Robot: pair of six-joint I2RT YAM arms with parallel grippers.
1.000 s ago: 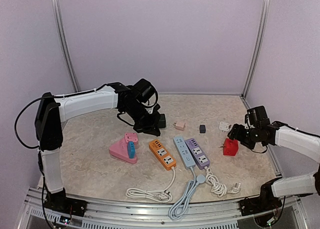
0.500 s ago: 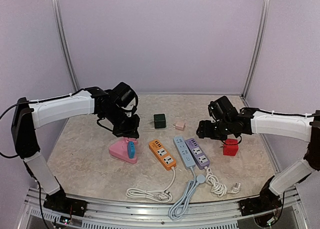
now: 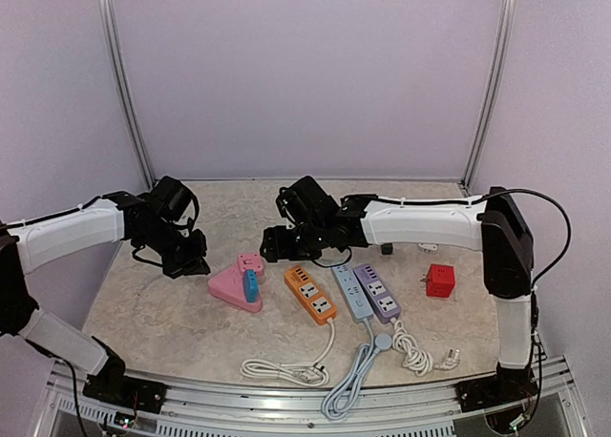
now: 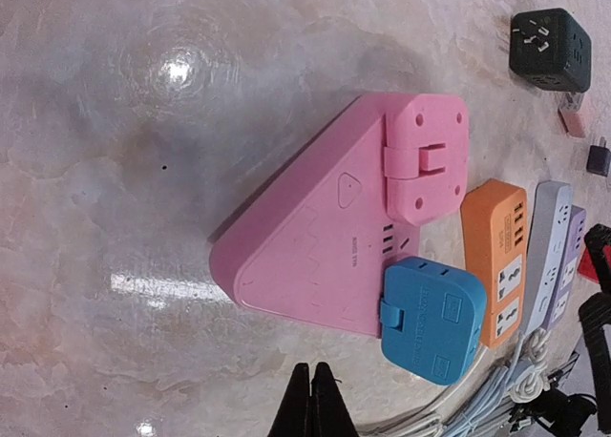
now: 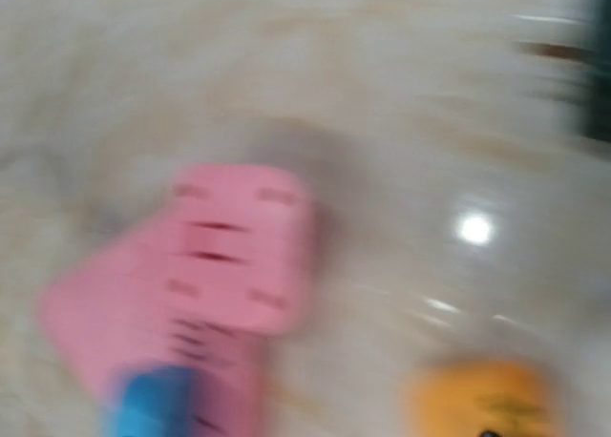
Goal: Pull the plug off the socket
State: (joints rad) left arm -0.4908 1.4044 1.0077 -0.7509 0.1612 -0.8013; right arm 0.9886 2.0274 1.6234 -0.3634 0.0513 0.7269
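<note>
The bench [image 3: 172, 313] is beige, veined like marble. The triangular socket [image 4: 315, 256] is pink, with a blue plug [image 4: 430, 327] and a pink plug [image 4: 425, 156] on it. At its three o'clock in the top view lie an orange strip [image 3: 310, 294] with a white cable [image 3: 286, 368], a pale blue strip [image 3: 351, 290], a lilac strip [image 3: 377, 292], then a red cube [image 3: 440, 280]
</note>
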